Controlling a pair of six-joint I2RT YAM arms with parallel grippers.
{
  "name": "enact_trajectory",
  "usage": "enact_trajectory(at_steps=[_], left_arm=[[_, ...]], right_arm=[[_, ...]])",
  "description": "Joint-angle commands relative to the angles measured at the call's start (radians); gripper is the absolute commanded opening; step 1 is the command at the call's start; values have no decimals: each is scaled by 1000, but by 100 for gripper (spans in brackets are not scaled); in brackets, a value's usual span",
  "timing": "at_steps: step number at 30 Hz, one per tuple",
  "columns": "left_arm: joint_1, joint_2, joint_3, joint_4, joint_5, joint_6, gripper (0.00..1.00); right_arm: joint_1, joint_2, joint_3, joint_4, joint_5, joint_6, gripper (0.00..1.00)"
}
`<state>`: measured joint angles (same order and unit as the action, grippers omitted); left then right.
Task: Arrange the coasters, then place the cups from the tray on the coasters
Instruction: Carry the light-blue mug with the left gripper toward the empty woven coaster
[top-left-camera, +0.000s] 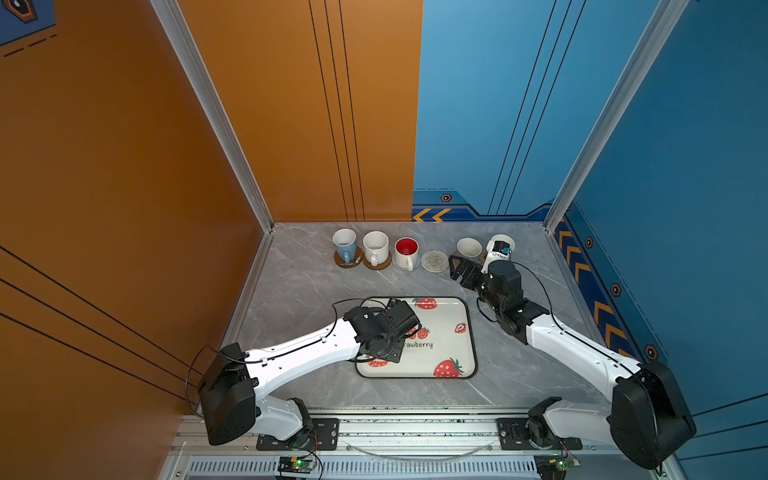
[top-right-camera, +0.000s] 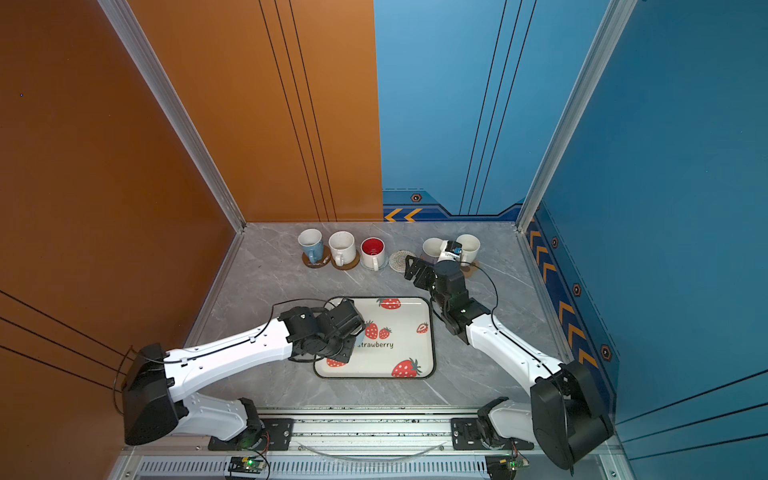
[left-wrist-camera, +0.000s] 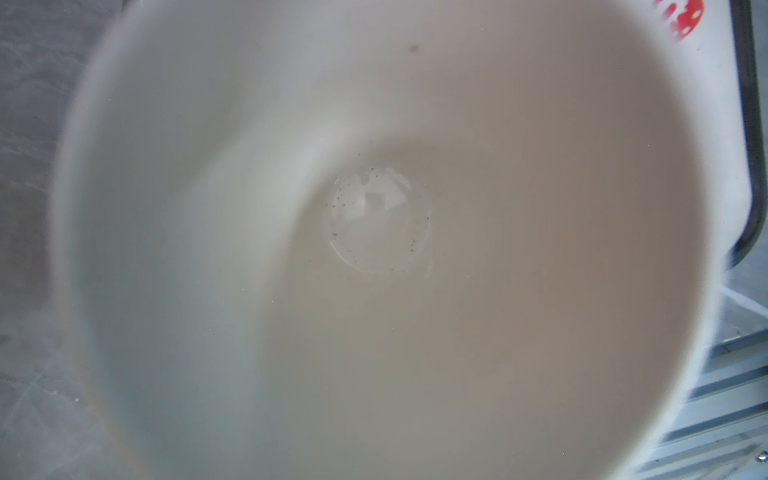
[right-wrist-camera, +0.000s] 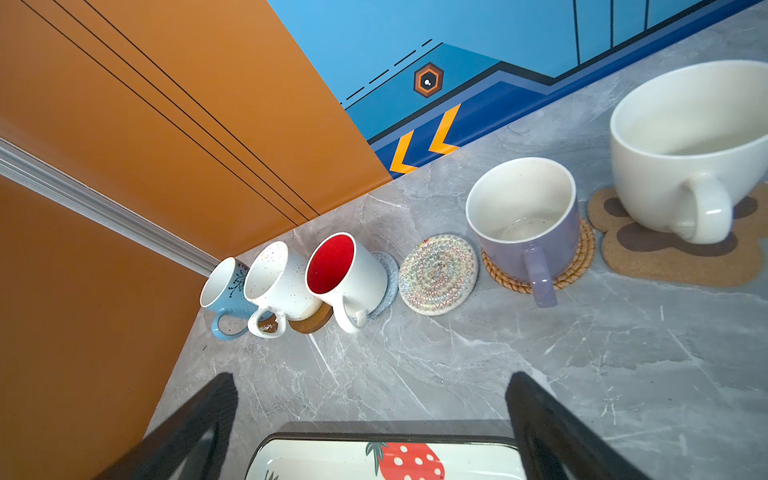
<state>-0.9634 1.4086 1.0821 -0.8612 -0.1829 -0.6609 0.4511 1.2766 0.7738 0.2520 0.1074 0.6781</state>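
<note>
My left gripper (top-left-camera: 392, 347) hangs over the left part of the strawberry tray (top-left-camera: 457, 353), shut on a cup whose white inside (left-wrist-camera: 374, 228) fills the left wrist view; a sliver of light blue wall (top-right-camera: 360, 332) shows. Along the back stand a light blue cup (top-left-camera: 345, 245) and a speckled white cup (top-left-camera: 376, 247) on brown discs, a red-inside cup (right-wrist-camera: 345, 274) on a grey coaster (right-wrist-camera: 388, 286), a bare cream woven coaster (right-wrist-camera: 438, 274), a lavender cup (right-wrist-camera: 523, 224) on a tan woven coaster (right-wrist-camera: 582, 257), and a white cup (right-wrist-camera: 685, 141) on a paw-print coaster (right-wrist-camera: 665, 257). My right gripper (right-wrist-camera: 372, 399) is open and empty, in front of the lavender cup.
The orange wall stands close to the left end of the cup row and the blue wall behind it. Grey marble tabletop (top-left-camera: 311, 291) lies between the row and the tray. A metal rail (top-left-camera: 415, 428) runs along the front edge.
</note>
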Motion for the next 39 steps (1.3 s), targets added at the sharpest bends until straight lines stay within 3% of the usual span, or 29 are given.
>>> enact_trajectory(at_steps=[1, 39], left_arm=[[23, 19, 63, 12, -20, 54, 0], [103, 341, 416, 116, -15, 142, 0]], right_arm=[[-9, -23, -14, -25, -7, -7, 99], [-97, -42, -68, -19, -55, 5, 99]])
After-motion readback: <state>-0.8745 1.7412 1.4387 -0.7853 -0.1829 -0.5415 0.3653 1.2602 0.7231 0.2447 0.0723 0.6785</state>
